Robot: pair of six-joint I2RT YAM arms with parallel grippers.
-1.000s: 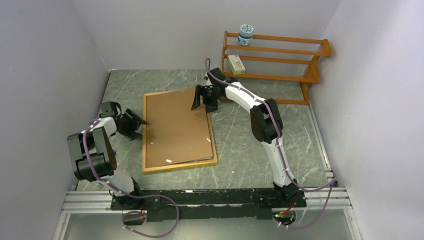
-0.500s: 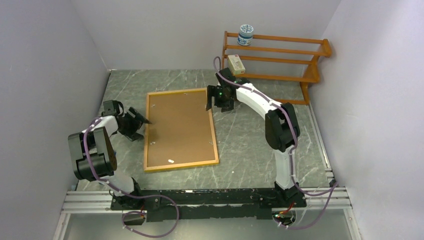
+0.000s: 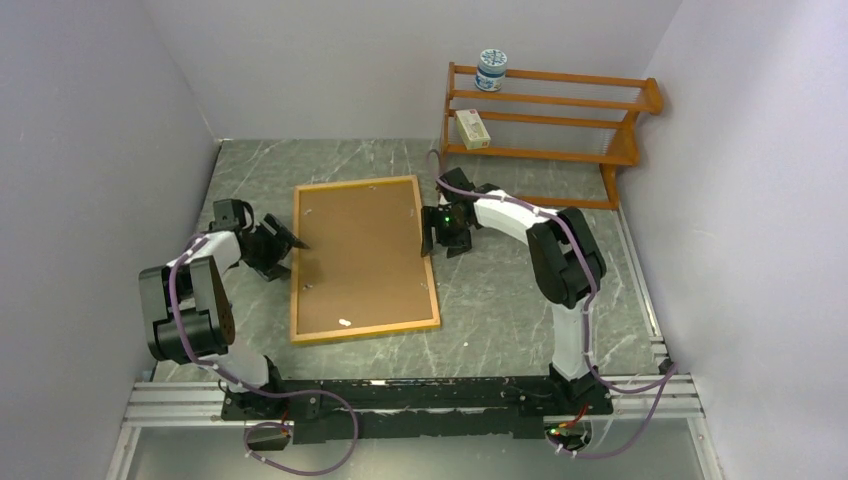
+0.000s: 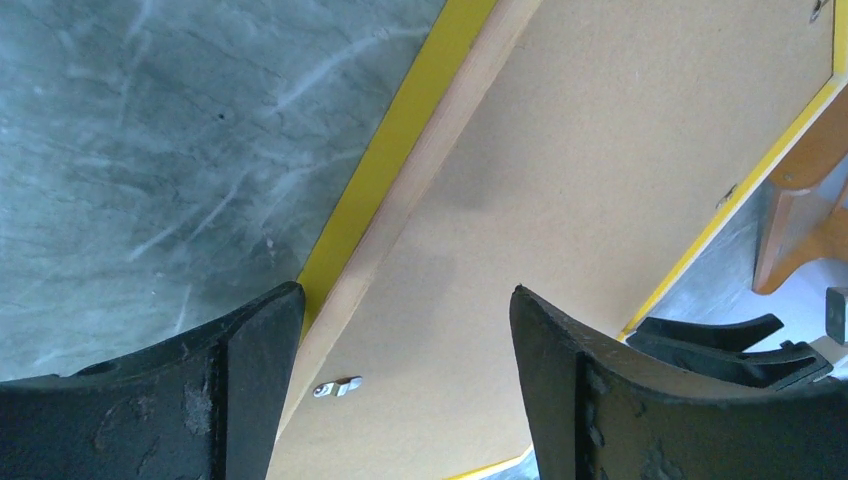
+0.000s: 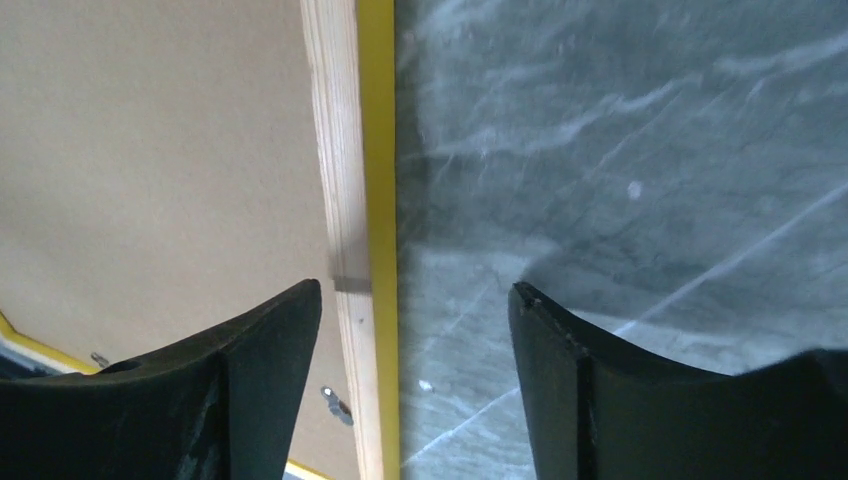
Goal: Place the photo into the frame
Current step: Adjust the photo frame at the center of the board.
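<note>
Lettering appears only on the jar (image 3: 491,70), which has a blue-and-white label, and on the box (image 3: 472,128). Both are too small to read.

The count is one frame (image 3: 365,330), one brown backing board (image 3: 360,255), one rack (image 3: 545,125), one jar, one box and two arms.

The frame lies flat and back-up on the table (image 3: 500,290), with the board filling its opening. The photo is not visible, and whether it lies under the board cannot be told. The rack stands beyond the frame's far right corner, with the jar on its top shelf and the box one shelf lower.

The left gripper (image 3: 288,250) is at the frame's left edge and the right gripper (image 3: 438,248) at its right edge. Each has its jaws spread wide and holds nothing.

From overhead the frame reads as a plain wood-coloured rim. Each wrist view adds a bright yellow strip along the outside of the pale wood rail. In each, that rail runs between the fingers, and a small metal clip (image 4: 337,386) shows on the board. Only the overhead view shows the jar and box.
</note>
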